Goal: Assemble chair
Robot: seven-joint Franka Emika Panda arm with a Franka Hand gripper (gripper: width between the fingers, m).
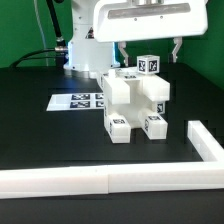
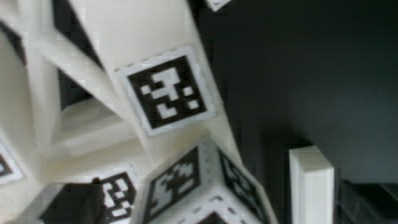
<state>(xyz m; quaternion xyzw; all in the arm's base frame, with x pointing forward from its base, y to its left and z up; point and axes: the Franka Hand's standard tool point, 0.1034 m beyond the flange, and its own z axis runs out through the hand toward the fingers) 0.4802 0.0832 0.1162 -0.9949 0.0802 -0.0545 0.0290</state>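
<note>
The partly built white chair (image 1: 135,100) stands mid-table, made of blocky white parts with black marker tags. Its topmost part (image 1: 150,64) sticks up with a tag facing the camera. My gripper (image 1: 149,50) hangs just above that part. Its two fingers are spread wide, one finger (image 1: 121,50) on the exterior view's left and one on the right, and neither touches the part. The wrist view is filled with the chair's white parts and tags (image 2: 169,95) seen very close. My fingertips show there.
The marker board (image 1: 78,100) lies flat on the black table to the exterior view's left of the chair. A white rail (image 1: 100,178) runs along the front and turns up the right side (image 1: 207,145); it also shows in the wrist view (image 2: 311,185).
</note>
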